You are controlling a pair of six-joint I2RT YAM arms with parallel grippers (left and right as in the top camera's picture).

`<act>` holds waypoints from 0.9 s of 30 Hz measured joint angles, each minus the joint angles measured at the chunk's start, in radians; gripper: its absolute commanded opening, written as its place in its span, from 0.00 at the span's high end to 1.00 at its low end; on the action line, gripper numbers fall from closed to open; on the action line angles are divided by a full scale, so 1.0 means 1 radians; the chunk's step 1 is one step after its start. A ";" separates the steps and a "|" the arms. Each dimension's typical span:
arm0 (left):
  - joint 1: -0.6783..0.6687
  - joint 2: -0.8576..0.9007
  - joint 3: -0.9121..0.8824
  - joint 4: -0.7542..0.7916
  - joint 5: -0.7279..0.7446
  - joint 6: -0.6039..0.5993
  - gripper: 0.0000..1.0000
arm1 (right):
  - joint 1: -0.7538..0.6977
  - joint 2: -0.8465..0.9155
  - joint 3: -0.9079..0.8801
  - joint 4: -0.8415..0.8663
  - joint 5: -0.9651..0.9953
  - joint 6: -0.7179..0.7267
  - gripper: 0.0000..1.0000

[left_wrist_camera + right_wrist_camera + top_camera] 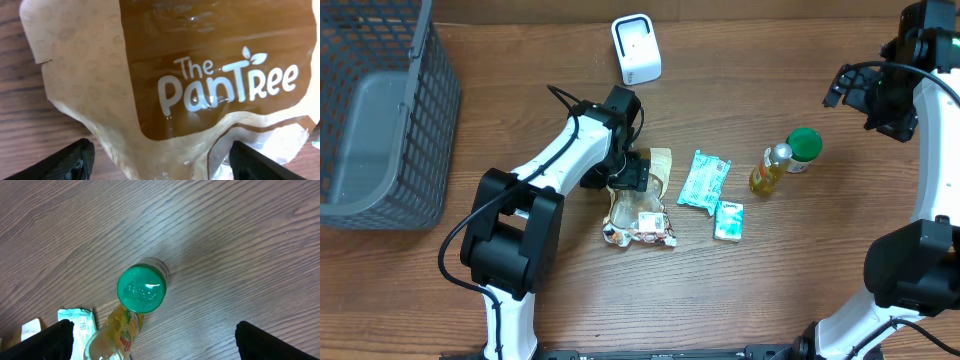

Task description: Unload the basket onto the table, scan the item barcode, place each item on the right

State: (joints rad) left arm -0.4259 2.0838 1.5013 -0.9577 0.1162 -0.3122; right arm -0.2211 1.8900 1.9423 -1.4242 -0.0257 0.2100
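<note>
A brown and tan snack bag [642, 208] printed "The PanTree" [200, 75] lies flat on the wooden table. My left gripper [630, 172] hovers low over its upper end, open, and its two black fingers [70, 162] straddle the bag's edge without closing on it. A white barcode scanner [636, 48] stands at the back of the table. My right gripper [880, 100] is open at the far right, above a green-lidded jar [141, 289] and a yellow bottle [117, 335], holding nothing.
A grey mesh basket [375, 110] fills the left back corner. Two teal packets [704, 180] [728, 220] lie right of the bag. The jar [804, 148] and the bottle [770, 168] stand further right.
</note>
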 measured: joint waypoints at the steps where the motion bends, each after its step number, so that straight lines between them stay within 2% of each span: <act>1: 0.000 0.000 -0.006 0.009 0.000 0.000 0.11 | 0.000 0.000 0.000 0.000 0.000 0.000 0.00; 4: 0.000 -0.001 -0.026 0.032 0.002 0.000 0.08 | 0.000 0.000 0.000 0.000 0.000 0.000 0.00; 10: 0.000 -0.004 -0.039 0.056 0.015 0.002 0.44 | 0.000 0.000 0.000 0.000 0.000 0.000 0.00; 13: 0.000 -0.004 -0.040 0.058 0.018 0.000 0.54 | 0.000 0.000 0.000 0.000 0.000 0.000 0.00; 25: 0.000 -0.005 -0.040 0.059 0.019 0.001 0.53 | 0.000 0.000 0.000 0.000 0.000 0.000 0.00; 27: 0.000 -0.005 -0.040 0.059 0.019 0.001 0.49 | 0.000 0.000 0.000 0.000 0.000 0.000 0.00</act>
State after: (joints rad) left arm -0.4259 2.0792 1.4609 -0.8986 0.1349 -0.3115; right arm -0.2211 1.8900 1.9423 -1.4246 -0.0257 0.2096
